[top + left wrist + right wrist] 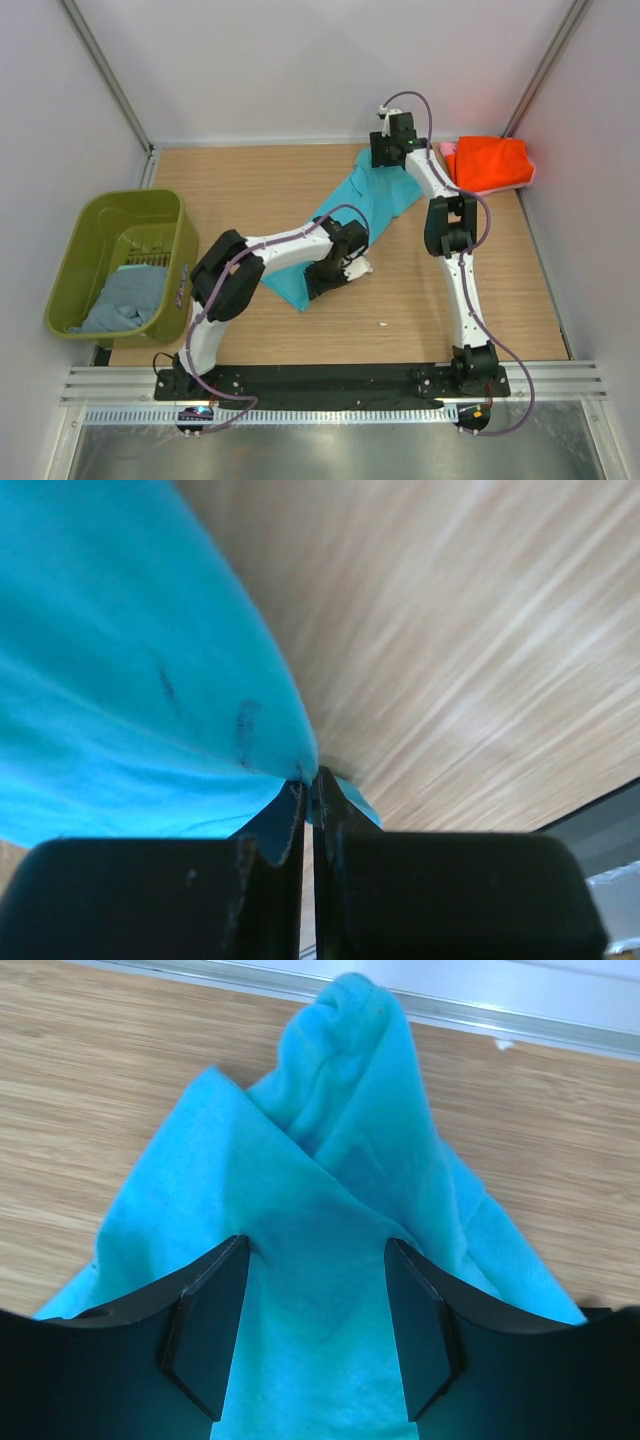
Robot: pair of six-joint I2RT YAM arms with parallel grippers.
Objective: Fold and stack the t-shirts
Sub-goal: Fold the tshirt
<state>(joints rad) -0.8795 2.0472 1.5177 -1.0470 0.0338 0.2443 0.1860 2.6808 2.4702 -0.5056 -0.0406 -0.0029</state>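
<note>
The turquoise t-shirt [378,195] lies crumpled mid-way across the table [480,300], between the arms. The left gripper [311,785] is pressed together, pinching just a thin corner of its edge (barely any cloth); the right gripper [318,1330] stands spread, cloth bunched between its fingers. A pull could slip that corner free, and the fold would collapse

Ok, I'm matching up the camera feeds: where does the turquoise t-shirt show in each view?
Top external: the turquoise t-shirt lies diagonally across the middle of the picture.
Left wrist: it fills the upper left, narrowing to a corner at bottom centre.
Right wrist: it is in the centre, rising to a bunched peak.
Shared landmark: the wooden tabletop beneath it.
</note>
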